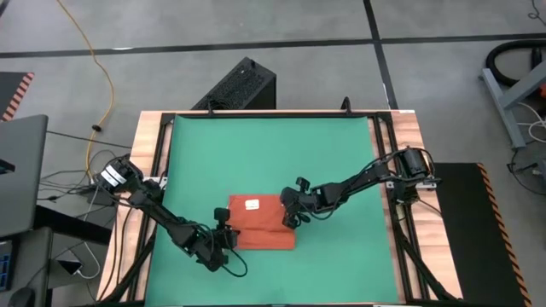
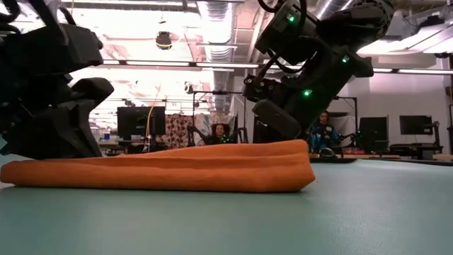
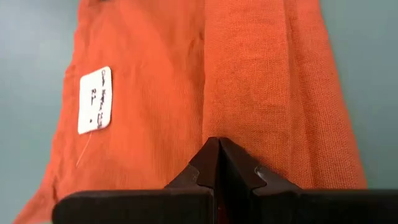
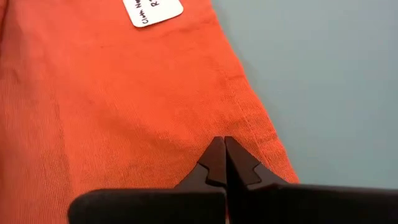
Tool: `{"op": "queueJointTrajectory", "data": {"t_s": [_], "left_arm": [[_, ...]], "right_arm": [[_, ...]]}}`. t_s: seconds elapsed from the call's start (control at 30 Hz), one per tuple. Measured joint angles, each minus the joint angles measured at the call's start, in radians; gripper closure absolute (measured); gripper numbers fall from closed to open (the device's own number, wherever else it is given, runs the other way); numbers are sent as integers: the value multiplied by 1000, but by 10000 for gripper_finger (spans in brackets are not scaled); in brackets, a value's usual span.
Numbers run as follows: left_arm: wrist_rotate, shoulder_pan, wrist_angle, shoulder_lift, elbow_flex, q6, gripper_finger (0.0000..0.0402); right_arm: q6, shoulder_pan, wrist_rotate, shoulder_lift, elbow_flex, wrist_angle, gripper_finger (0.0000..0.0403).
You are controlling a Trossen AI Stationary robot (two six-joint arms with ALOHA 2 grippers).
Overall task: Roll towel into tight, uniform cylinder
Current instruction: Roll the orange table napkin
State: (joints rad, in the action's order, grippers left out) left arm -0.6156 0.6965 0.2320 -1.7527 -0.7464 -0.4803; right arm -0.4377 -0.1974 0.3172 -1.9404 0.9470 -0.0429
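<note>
The orange-red towel (image 1: 256, 223) lies on the green mat (image 1: 273, 153), its white tag (image 1: 252, 204) facing up on the flat far part. Its near part is folded over into a thicker band (image 1: 266, 240), which the low view shows as a low flat roll (image 2: 177, 170). My left gripper (image 1: 224, 230) is shut at the towel's left end. My right gripper (image 1: 290, 215) is shut at the towel's right end. Both slant downward. My left gripper sets its shut fingertips (image 3: 211, 152) on the towel's top, at the seam (image 3: 205, 118) between the flat tagged part and the folded band. It comes slanting down from the table's left. No cloth shows between the fingers. My right gripper sets its shut fingertips (image 4: 214, 155) on the towel's top, just inside the hemmed right edge (image 4: 252, 118). It comes slanting down from the table's right. Whether it pinches any cloth I cannot tell.
A black box (image 1: 243, 85) stands beyond the mat's far edge. A laptop (image 1: 17, 170) and cables lie to the left of the wooden table frame (image 1: 153, 170). Bare mat surrounds the towel. People sit in the room behind (image 2: 221, 132).
</note>
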Motion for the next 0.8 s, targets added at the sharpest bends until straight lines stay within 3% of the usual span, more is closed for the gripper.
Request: {"op": "queueJointTrajectory", "data": {"t_s": [0.23,0.43,0.63,0.8], "left_arm": [[-11,31,61,-3,-31,-10,401],[-54,20,64,-7,-85,116,402],[-47,-4,72,-7,-92,129,401],[-62,-4,70,-7,-92,144,402]], "right_arm": [[-4,0,0,0,0,0,395],[40,-8,57,27,-7,71,387],[177,-42,160,166,-12,64,366],[263,-147,275,301,-7,54,362]]}}
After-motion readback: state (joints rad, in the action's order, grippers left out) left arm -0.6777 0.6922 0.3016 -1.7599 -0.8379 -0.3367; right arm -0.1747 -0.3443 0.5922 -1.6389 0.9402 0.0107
